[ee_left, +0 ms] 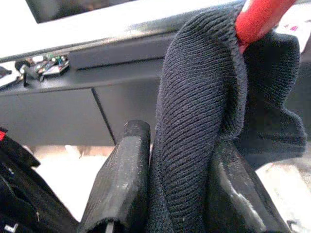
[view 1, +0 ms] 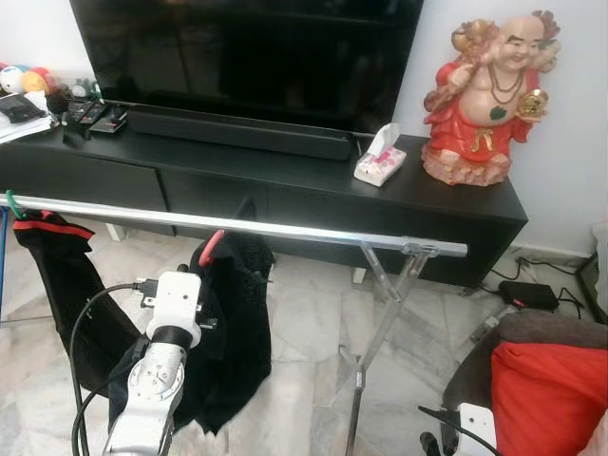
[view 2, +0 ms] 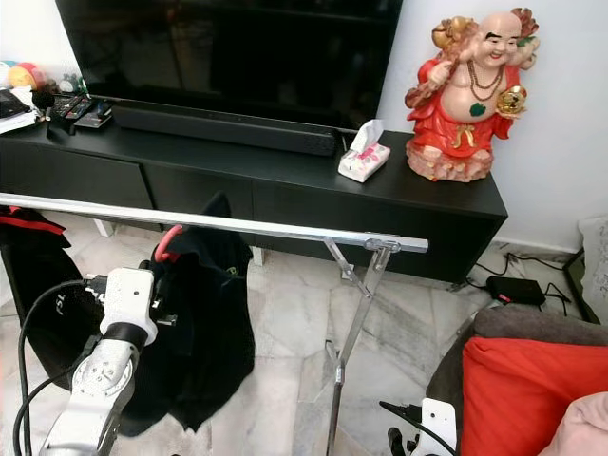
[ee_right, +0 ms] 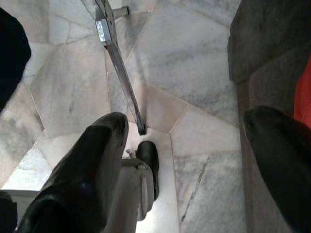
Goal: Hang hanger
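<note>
Red plastic hanger (view 1: 211, 245) carrying dark knit garment (view 1: 237, 323): just below silver rail (view 1: 237, 228). Left claw (ee_left: 170, 194) clamped on knit: soft, slip-prone; firmer hold at stiff neck. Right claw (ee_right: 189, 165) open, idle.

Hanger (view 1: 211, 245): red. Knit garment (ee_left: 204, 126): dark navy, ribbed. Clothes rail (view 1: 285, 231): silver metal. TV cabinet (view 1: 285, 185): black. Buddha figurine (view 1: 484, 95): red robe, gold details, green pendant. Tissue box (view 1: 380, 166): white, pink print. Floor (ee_right: 194, 58): pale grey-veined marble. Cushion (view 1: 546, 399): red. Left claw (ee_left: 175, 194) fingers (ee_left: 121, 189): black.
</note>
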